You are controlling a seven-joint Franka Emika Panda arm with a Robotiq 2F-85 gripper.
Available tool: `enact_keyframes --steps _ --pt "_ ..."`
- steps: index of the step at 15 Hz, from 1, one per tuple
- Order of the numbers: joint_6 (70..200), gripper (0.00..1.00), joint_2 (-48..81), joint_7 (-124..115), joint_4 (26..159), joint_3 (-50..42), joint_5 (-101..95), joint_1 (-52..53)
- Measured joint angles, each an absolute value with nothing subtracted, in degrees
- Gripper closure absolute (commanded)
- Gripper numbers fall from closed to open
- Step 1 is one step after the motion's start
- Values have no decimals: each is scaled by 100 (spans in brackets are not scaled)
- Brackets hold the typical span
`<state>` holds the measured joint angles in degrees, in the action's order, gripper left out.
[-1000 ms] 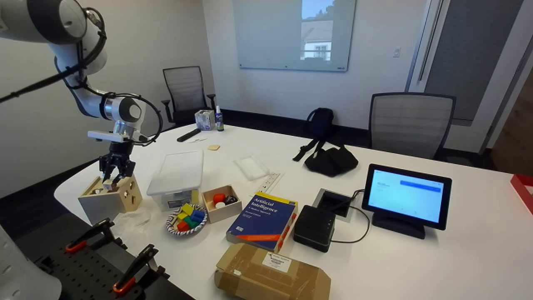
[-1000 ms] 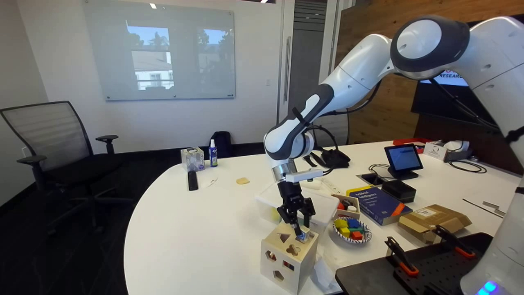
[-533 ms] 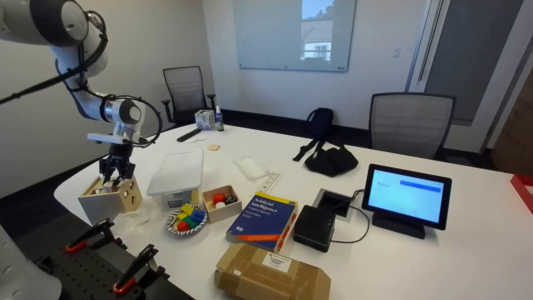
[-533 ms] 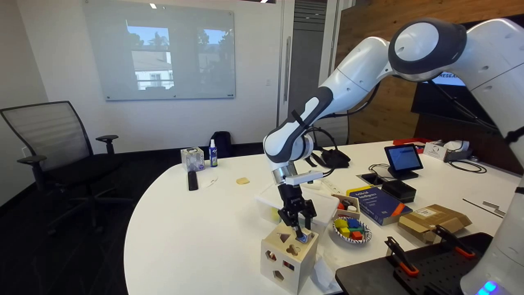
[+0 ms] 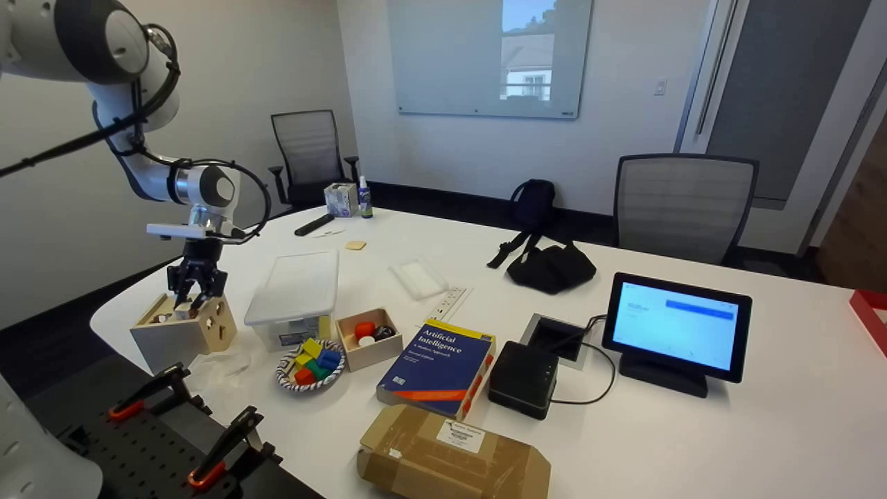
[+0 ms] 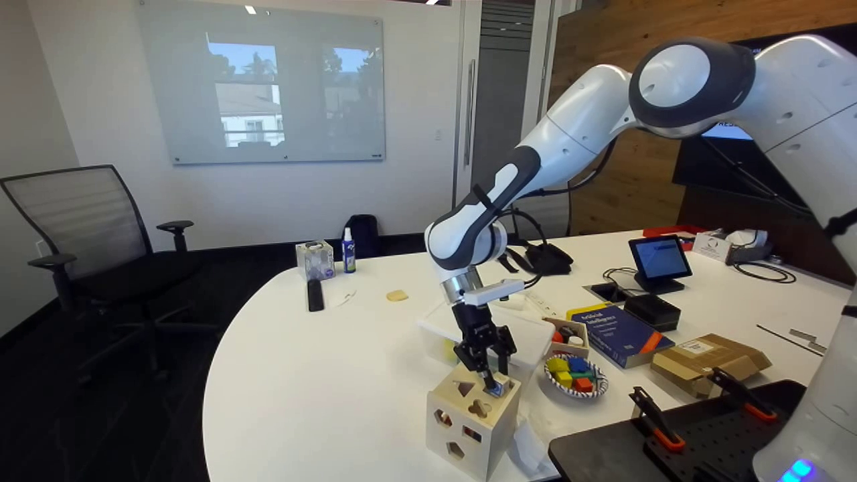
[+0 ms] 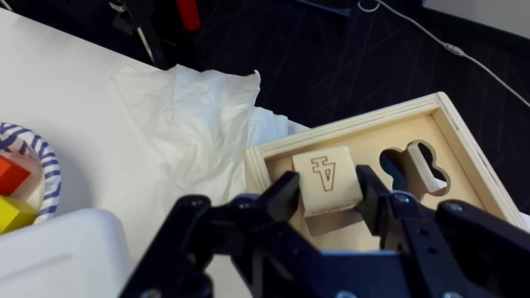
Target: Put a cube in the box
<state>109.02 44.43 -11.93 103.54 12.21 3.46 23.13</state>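
The wooden box (image 6: 462,416) with cut-out holes stands near the table edge; it also shows in the other exterior view (image 5: 163,346) and the wrist view (image 7: 414,120). A light-wood cube (image 7: 329,178) with a "4" on its upper face sits within the recessed top, beside the clover-shaped hole. My gripper (image 7: 330,182) points down over the box top, with one finger against each side of the cube. The cube also shows between the fingers in an exterior view (image 6: 498,387). I cannot tell how far the cube is inside a hole; its underside is hidden.
A clear plastic tub (image 5: 294,284) stands close beside the box. A patterned bowl of coloured blocks (image 5: 279,378), a small open wooden tray (image 5: 371,357), a blue book (image 5: 436,367) and a cardboard package (image 5: 450,461) are farther along. Crumpled tissue (image 7: 194,124) lies against the box.
My gripper has shifted slightly downward and sideways with the cube between its fingers. The cube sits a little lower at the box top. The box has not moved.
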Motion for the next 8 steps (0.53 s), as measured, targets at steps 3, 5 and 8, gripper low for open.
enact_keyframes --steps 3,5,8 --pt "10854 84 4495 -1193 10255 1222 323 2338" --pt "10841 84 4529 -1193 10201 1222 323 2352" --pt "10840 84 4643 -1193 10106 1222 322 2373"
